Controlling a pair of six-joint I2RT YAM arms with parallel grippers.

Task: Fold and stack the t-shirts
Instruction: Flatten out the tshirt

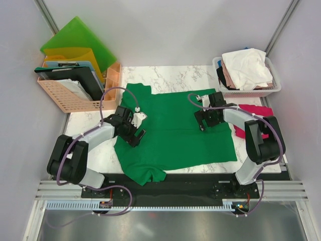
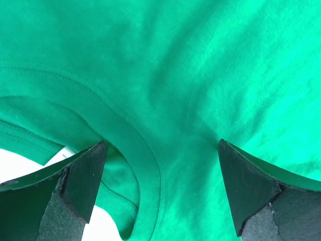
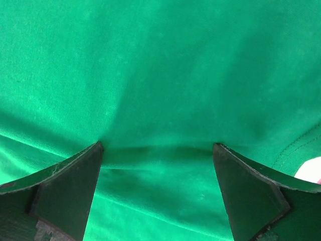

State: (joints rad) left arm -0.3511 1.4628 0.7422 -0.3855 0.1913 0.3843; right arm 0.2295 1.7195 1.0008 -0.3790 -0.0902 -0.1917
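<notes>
A deep green t-shirt lies spread flat on the marble table, neck toward the left. My left gripper stands open over its collar end. The left wrist view shows the ribbed neckline between the open gripper's tips, which touch the cloth. My right gripper is open on the shirt's right part. Its tips press down, with a shallow crease running between them. A magenta-red t-shirt lies at the table's right edge, partly under the right arm.
A white basket at the back right holds white, pale pink and dark clothes. A peach crate with folders and green and yellow sheets stands at the back left. The arms' bases sit on the rail at the near edge.
</notes>
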